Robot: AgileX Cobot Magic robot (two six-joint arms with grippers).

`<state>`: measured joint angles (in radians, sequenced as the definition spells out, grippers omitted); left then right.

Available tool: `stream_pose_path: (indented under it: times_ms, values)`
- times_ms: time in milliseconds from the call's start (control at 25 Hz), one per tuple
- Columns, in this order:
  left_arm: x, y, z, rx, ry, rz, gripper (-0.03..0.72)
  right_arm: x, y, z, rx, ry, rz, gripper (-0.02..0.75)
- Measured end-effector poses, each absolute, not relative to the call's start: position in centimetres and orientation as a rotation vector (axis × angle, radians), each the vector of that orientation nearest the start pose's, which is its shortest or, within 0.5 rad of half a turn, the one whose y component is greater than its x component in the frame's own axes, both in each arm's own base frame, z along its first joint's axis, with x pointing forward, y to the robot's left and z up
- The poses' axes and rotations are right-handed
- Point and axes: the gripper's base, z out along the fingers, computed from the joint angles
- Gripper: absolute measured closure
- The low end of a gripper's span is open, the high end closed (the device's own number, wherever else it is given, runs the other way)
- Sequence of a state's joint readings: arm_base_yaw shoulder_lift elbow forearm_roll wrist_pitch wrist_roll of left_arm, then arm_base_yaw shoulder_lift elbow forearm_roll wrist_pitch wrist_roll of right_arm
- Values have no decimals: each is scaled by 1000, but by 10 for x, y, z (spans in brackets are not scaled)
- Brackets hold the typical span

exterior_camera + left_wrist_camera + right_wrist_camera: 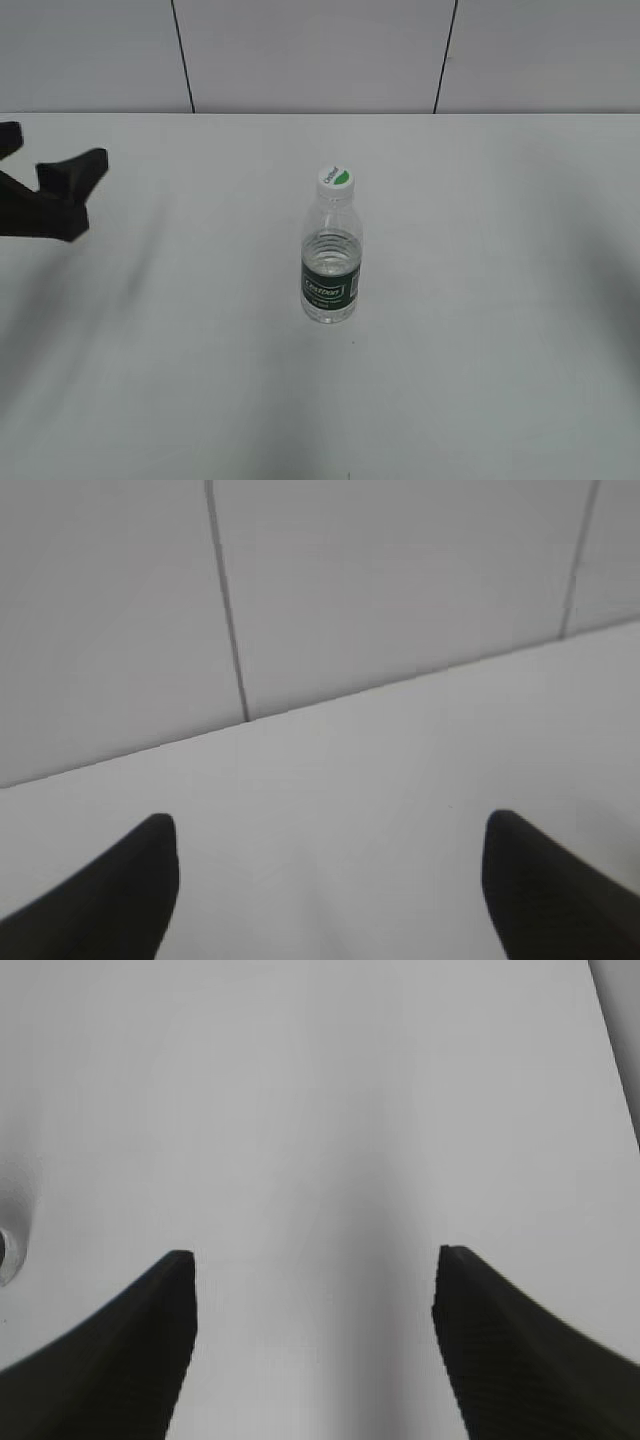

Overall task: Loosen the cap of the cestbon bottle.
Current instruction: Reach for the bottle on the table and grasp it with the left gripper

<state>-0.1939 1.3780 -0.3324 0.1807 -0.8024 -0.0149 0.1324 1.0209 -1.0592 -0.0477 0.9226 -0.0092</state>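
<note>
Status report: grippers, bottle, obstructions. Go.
Left gripper open, empty, far left of the table. Right gripper open, empty, outside exterior view. Cestbon bottle upright mid-table, cap on, untouched. Nothing around it.

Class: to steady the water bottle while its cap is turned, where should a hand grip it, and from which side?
Probably the ribbed body of the bottle, from the left, where the open left hand waits. It stands upright, leaving the cap free above.

Light was soft and even; broad, faint shadows smeared across the white desk (480, 330). Both wrist views were blurry, with dark end effector fingers (120, 890) out of focus.
</note>
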Motion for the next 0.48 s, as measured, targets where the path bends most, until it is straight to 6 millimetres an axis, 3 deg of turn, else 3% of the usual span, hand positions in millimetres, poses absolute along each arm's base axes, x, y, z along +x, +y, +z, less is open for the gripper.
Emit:
stream_pose_path:
  times_ms: [240, 480]
  values:
    - [233, -76, 177, 520, 1659, -335, 137, 229, 27, 376, -191, 2617, -8, 200]
    - [234, -98, 152, 688, 1662, -604, 137, 271, 38, 370, -185, 2685, 65, 200]
